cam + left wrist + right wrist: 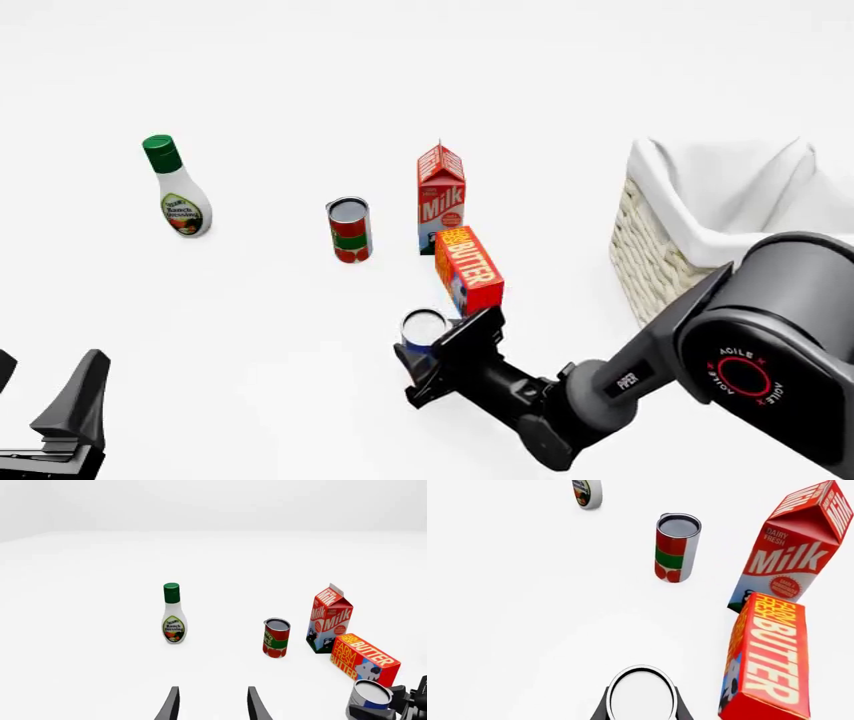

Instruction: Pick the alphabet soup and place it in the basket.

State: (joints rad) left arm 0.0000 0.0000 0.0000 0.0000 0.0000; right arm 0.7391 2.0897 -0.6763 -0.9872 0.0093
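The alphabet soup (pixel 424 326) stands upright on the table just in front of the butter box; its blue label shows in the left wrist view (pixel 371 700) and its silver-white top in the right wrist view (pixel 642 692). My right gripper (pixel 430 350) reaches in from the right, and its dark fingers (pixel 602 707) press against both sides of the can. The basket (pixel 654 250), cream wicker with a white cloth lining, sits at the right edge, partly hidden behind the right arm. My left gripper (pixel 213 707) stands open and holds nothing at the near left (pixel 40 390).
A red-and-green can (pixel 350 230), a milk carton (pixel 441 195) and a butter box (pixel 470 268) stand close behind the soup. A ranch dressing bottle (pixel 178 195) stands far left.
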